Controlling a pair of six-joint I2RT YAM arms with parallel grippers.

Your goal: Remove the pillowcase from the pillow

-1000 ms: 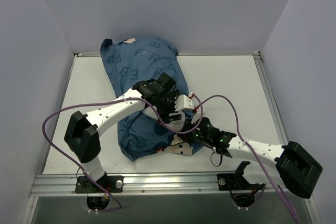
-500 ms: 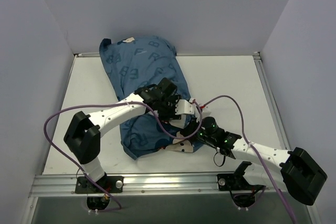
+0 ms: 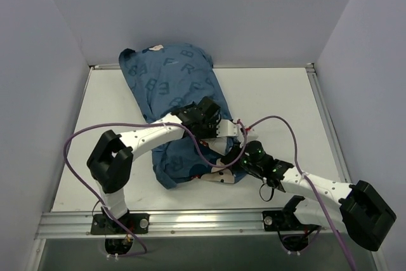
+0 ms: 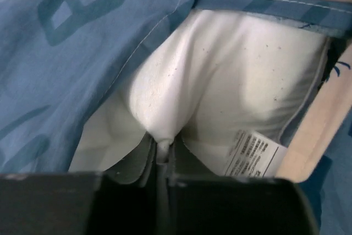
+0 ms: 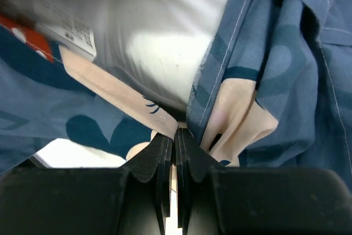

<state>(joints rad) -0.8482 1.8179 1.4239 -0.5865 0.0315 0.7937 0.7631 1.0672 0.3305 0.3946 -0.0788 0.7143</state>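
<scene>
Left wrist view: the left end effector point(image 4: 161, 155) pinches a nub of plump white pillow point(image 4: 231, 92) inside the open mouth of the soft blue printed pillowcase point(image 4: 82, 53) on the tabletop point(image 3: 273, 93). The right end effector point(image 5: 177, 136) clamps its hem. Limp, light cloth likely slips; grip seams.

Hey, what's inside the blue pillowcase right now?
The white pillow shows at the open end with its label, and the left hand pinches a fold of it. The rest of the pillow is covered by the pillowcase.
</scene>
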